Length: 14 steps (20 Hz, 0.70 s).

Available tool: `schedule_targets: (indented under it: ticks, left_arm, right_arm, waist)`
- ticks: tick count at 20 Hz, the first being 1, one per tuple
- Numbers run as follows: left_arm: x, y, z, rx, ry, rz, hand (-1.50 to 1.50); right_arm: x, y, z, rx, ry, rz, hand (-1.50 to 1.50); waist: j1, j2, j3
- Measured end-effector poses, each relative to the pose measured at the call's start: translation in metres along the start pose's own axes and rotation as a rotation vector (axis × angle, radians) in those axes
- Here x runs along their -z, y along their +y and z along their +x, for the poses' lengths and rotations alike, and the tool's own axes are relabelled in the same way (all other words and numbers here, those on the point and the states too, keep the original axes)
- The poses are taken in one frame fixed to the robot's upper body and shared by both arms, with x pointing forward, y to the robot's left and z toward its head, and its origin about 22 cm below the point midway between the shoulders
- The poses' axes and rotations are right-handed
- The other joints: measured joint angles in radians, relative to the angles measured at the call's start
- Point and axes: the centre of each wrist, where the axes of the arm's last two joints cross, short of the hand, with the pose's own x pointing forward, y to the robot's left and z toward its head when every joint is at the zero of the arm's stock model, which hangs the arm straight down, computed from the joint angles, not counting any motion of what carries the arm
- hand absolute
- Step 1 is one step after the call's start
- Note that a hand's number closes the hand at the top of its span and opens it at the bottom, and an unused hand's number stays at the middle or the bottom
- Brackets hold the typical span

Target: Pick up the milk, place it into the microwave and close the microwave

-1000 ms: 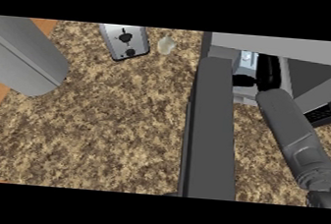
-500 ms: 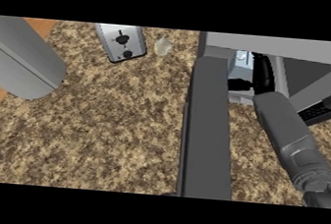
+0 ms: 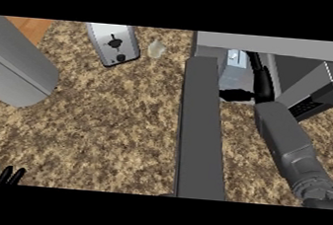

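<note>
The microwave (image 3: 317, 91) stands at the upper right with its door (image 3: 200, 137) swung open, seen edge-on as a dark grey bar down the middle. The milk (image 3: 236, 68), a pale grey-white carton, is inside the microwave's opening. My right forearm reaches up from the lower right, and my right hand (image 3: 261, 85) is at the carton, fingers along its right side and thumb curled under its near end. Only the fingertips of my left hand (image 3: 0, 174) show at the lower left edge, straight and pointing up.
A silver toaster (image 3: 114, 48) and a small clear glass object (image 3: 157, 48) sit at the counter's back. A large grey rounded body (image 3: 12, 67) fills the left side. Speckled brown counter (image 3: 102, 124) lies between it and the door.
My left fingertips have come into view at the lower left edge. My right forearm and hand have begun to draw back, while the carton has hardly shifted at the microwave's opening.
</note>
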Motion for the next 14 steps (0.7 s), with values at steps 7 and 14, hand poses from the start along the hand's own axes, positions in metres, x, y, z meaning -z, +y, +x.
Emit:
schedule_targets:
  ticks: [7, 14]
  left_arm:
    - [0.008, -0.018, 0.0, 0.008, 0.011, -0.043, -1.5]
    - [0.033, -0.043, -0.004, 0.0, 0.033, -0.105, -1.5]
  right_arm:
    - [-0.038, 0.006, -0.025, 0.098, 0.009, 0.043, -1.5]
    - [-0.08, 0.012, -0.045, 0.173, 0.026, 0.08, -1.5]
  waist:
    - [-0.033, -0.016, -0.002]
    - [-0.069, -0.029, -0.004]
